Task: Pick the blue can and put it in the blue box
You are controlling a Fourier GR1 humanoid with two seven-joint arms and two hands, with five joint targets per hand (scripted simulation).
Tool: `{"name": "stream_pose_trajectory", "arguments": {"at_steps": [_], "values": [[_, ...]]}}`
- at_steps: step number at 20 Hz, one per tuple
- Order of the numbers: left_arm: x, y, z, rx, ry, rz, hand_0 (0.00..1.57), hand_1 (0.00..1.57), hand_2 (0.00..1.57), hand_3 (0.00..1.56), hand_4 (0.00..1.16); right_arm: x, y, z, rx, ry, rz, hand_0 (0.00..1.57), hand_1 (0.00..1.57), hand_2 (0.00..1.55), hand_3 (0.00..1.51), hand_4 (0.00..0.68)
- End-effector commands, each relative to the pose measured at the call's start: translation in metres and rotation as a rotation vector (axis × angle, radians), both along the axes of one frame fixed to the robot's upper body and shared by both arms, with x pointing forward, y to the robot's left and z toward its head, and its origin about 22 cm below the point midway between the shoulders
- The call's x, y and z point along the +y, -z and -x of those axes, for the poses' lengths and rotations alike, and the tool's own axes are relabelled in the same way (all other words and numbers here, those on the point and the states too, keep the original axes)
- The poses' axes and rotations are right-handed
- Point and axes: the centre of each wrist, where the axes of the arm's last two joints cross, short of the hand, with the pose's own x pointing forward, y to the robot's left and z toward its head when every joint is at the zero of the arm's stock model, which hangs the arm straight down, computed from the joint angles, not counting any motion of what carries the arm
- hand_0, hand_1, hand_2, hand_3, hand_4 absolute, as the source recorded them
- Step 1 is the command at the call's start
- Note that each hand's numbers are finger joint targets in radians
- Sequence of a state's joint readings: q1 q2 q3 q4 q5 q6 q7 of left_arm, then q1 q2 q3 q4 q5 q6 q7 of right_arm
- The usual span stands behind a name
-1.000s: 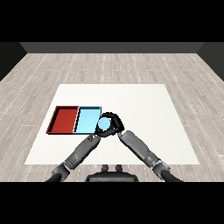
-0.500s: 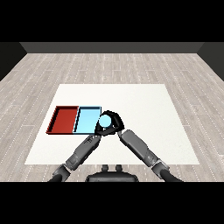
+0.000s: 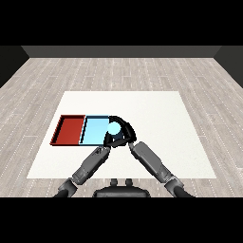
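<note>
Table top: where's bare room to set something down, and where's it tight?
Bare: the white table right of the right robot hand, the strip behind both trays, and the red tray floor. Crowded: the light blue tray right edge, where the left robot hand holds the blue can.

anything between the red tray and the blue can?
Head view: only the light blue tray lies between the red tray and the blue can.
</note>
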State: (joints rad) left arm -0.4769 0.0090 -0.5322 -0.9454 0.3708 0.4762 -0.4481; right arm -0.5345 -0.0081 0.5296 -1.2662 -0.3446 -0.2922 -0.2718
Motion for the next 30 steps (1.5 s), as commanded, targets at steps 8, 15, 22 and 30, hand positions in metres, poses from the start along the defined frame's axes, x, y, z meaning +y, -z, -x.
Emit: {"name": "stream_pose_trajectory", "arguments": {"at_steps": [8,15,22,30], "values": [[0.024,0.002,-0.007,-0.012,-0.022,-0.036,1.57,1.57,1.57,1.50,1.13,-0.008,0.002,0.009,0.027,0.019,-0.056,0.00,0.00,0.00,0.00,0.000],[0.019,0.005,0.005,-0.005,-0.056,-0.061,1.57,1.57,1.57,1.50,1.13,-0.045,-0.003,0.021,0.007,0.038,-0.076,0.00,0.00,0.00,0.00,0.000],[0.037,0.014,-0.009,-0.014,-0.069,-0.128,1.57,1.57,1.57,1.49,1.13,-0.085,-0.025,0.049,-0.059,0.152,-0.156,0.00,0.00,0.00,0.00,0.000],[0.076,0.009,-0.030,0.023,-0.162,-0.209,1.57,1.57,1.57,1.51,1.13,-0.163,-0.033,0.055,-0.120,0.273,-0.187,0.00,0.00,0.00,0.00,0.000]]}}
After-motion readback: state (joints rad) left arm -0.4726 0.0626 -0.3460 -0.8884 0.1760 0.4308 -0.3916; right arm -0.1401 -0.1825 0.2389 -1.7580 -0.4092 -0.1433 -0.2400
